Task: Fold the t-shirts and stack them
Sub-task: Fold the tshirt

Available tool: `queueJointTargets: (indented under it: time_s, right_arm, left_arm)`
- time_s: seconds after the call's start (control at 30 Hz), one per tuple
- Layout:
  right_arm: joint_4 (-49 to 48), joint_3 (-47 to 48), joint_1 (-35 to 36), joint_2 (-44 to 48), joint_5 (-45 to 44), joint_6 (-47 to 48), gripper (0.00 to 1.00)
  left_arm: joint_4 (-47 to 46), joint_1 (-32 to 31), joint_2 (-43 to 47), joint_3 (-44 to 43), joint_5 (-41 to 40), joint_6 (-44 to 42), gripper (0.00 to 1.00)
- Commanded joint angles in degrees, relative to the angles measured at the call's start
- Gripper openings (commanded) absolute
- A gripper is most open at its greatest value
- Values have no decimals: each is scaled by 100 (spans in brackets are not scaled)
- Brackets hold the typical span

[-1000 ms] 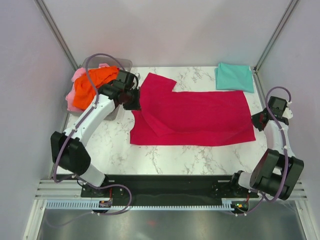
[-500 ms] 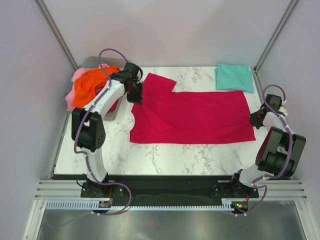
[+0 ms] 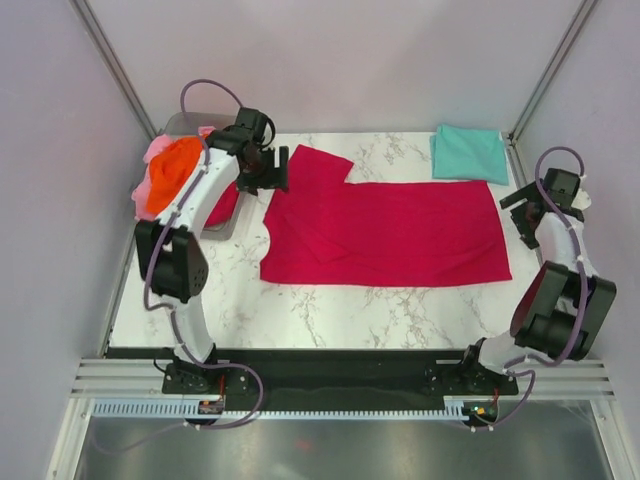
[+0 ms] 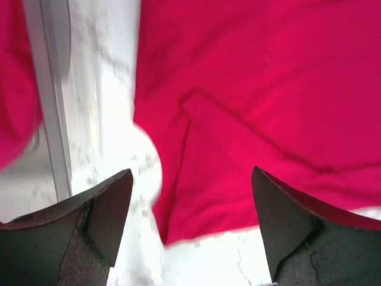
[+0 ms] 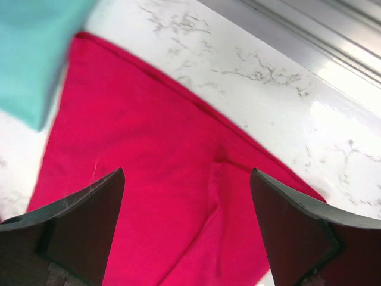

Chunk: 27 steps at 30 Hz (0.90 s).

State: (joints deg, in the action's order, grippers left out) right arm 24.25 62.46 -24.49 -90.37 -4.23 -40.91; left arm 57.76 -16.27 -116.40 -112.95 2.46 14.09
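The crimson-magenta t-shirt (image 3: 390, 232) lies spread flat across the marble table, its left sleeve part folded over the body. My left gripper (image 3: 268, 172) hovers open above the shirt's far left edge; the left wrist view shows the gripper (image 4: 191, 173) with nothing between its fingers and the shirt (image 4: 256, 89) below. My right gripper (image 3: 524, 215) is open over the shirt's right edge; its wrist view shows empty space in the gripper (image 5: 187, 173) above the cloth (image 5: 137, 179). A teal t-shirt (image 3: 468, 155) sits folded square at the far right. Orange (image 3: 172, 175) and pale pink (image 3: 150, 190) t-shirts are heaped at the left.
A grey bin (image 3: 185, 125) at the far left holds the heaped shirts, with more red cloth (image 3: 225, 205) in it; its rim (image 4: 53, 89) runs beside my left gripper. Bare marble (image 3: 330, 310) lies along the near side. Frame posts stand at the back corners.
Both grippers have gone from shut to open and let go of the crimson shirt. The left one moved back toward the far left edge; the right one moved back along the right edge.
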Motion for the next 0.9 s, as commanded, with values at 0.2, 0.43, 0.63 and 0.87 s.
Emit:
queueJointTargets:
  time_s: [0.2, 0.43, 0.63, 0.87]
  right_arm:
    - [203, -1761, -767, 1952, 1766, 794, 97]
    - [1, -2782, -934, 2402, 1187, 917, 91]
    - [-473, -2827, -1092, 1778, 1196, 962, 81]
    - [-860, -2870, -1155, 1285, 1152, 909, 71]
  left_arm:
    - [-2529, -227, 4900, 5348, -123, 1639, 89]
    - [-4105, -218, 5796, 7602, 211, 2616, 90]
    - [-4991, -210, 5067, 7945, 123, 2774, 96]
    - [-5512, -210, 4172, 7981, 0, 3003, 92]
